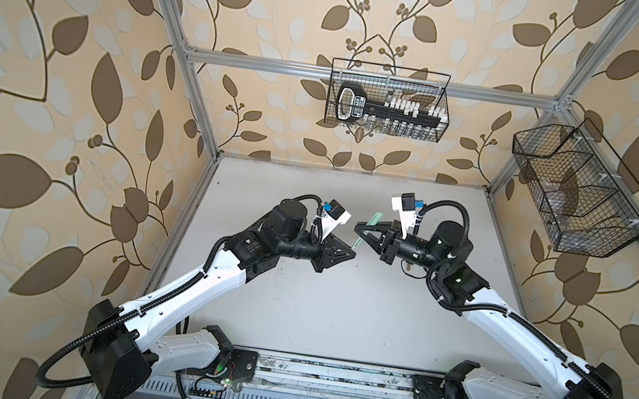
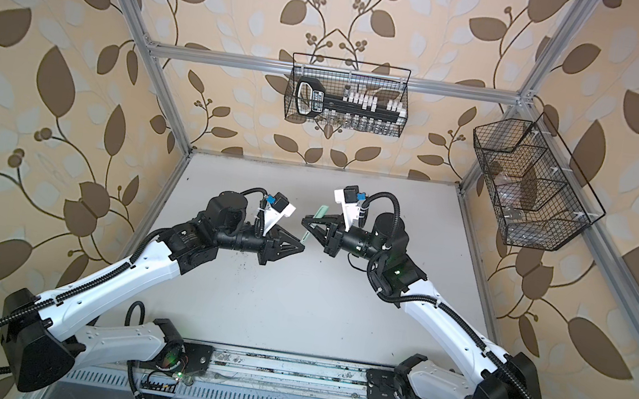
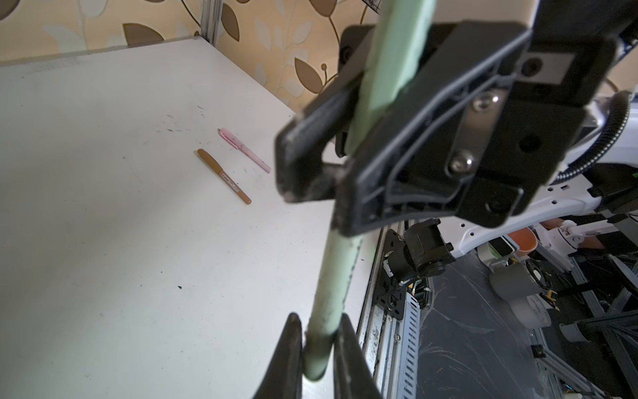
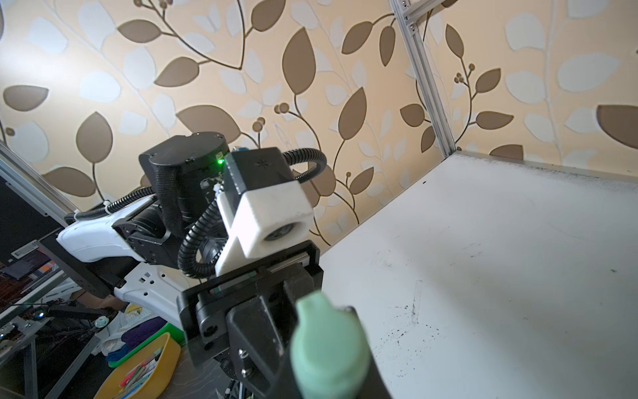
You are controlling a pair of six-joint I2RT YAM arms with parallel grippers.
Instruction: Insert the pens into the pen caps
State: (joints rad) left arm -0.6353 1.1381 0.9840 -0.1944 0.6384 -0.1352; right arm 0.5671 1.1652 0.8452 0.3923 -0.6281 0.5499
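Off the table, past the left arm, sits a yellow tub [image 4: 169, 345] with a few coloured pen-like sticks [image 4: 138, 374] lying in it. Over the white table [image 1: 295, 310] the left gripper [image 1: 352, 253] has its fingers [image 3: 293, 345] pressed in on either side of one end of the green pen [image 3: 331, 276], pinching it with no gap showing. The pen runs straight on from that pinch, in the air between the two arms, into the right gripper [image 1: 357, 227]. That gripper's jaws are clamped nearly closed around the green cap [image 4: 328, 345]. The cap's rounded end pokes out past the jaws (whether the pen is pushed fully home inside it I cannot tell).

Down on the table, on the right arm's side, the brown pen [image 3: 224, 176] and the pink pen [image 3: 245, 150] lie side by side. They are near each other but not touching, and both appear capped.

On the back rail hangs a wire basket [image 1: 446, 100] holding a black handled tool [image 1: 349, 101], white blocks [image 1: 403, 106] and a row of small clear vials [image 1: 398, 129]. Furthest right, a divided wire basket [image 1: 584, 242] hangs on the side rail. What lies in its compartments is too faint to name.
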